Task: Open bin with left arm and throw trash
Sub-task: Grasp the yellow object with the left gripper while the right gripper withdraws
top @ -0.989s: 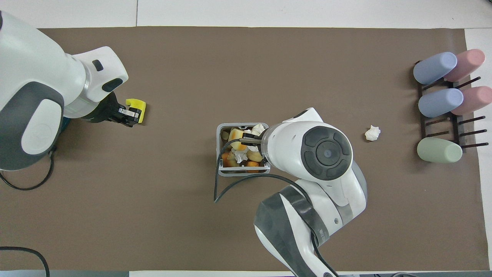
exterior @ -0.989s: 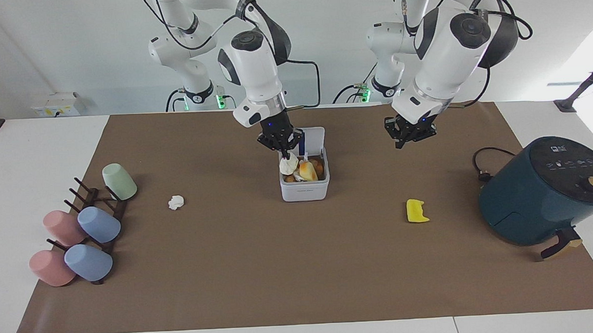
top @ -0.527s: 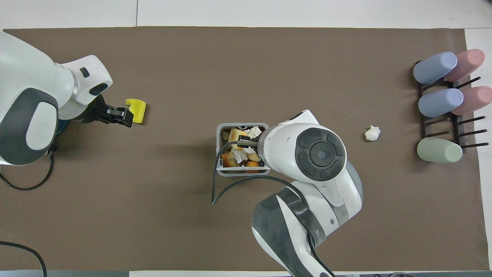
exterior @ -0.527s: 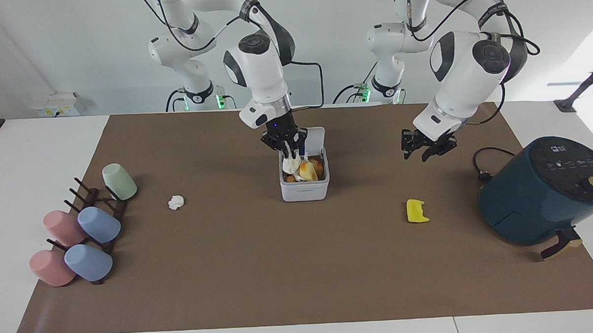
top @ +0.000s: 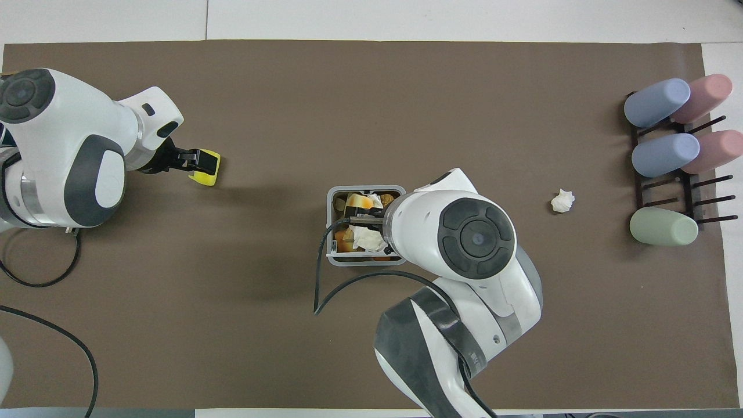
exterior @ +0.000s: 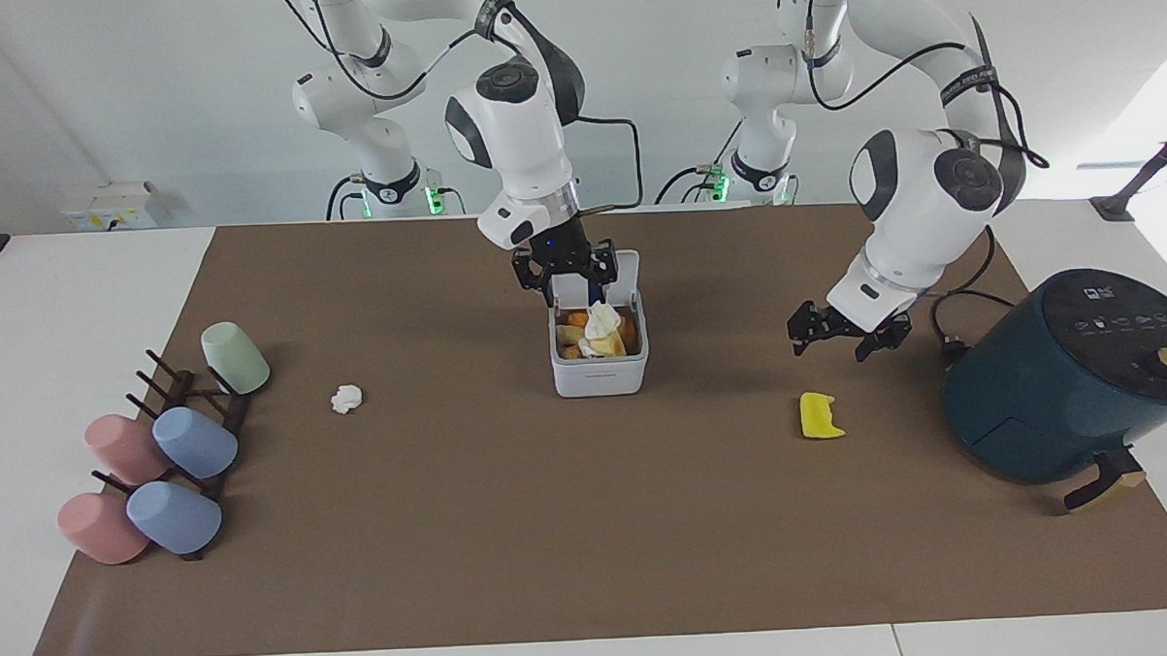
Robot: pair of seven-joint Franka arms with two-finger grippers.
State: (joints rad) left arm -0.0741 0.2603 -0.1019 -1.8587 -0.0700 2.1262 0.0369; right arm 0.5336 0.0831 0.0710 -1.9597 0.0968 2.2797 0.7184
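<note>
One paper wad (exterior: 601, 320) just dropped into the bin (exterior: 600, 376), right gripper (exterior: 572, 270) released above it; left gripper (exterior: 841, 327) spread, descending over yellow scrap (exterior: 820, 416)

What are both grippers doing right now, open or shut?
Left gripper: open, empty, over the mat near the crumpled yellow scrap.
Right gripper: open over the small white cube-shaped bin, holding nothing.
</note>
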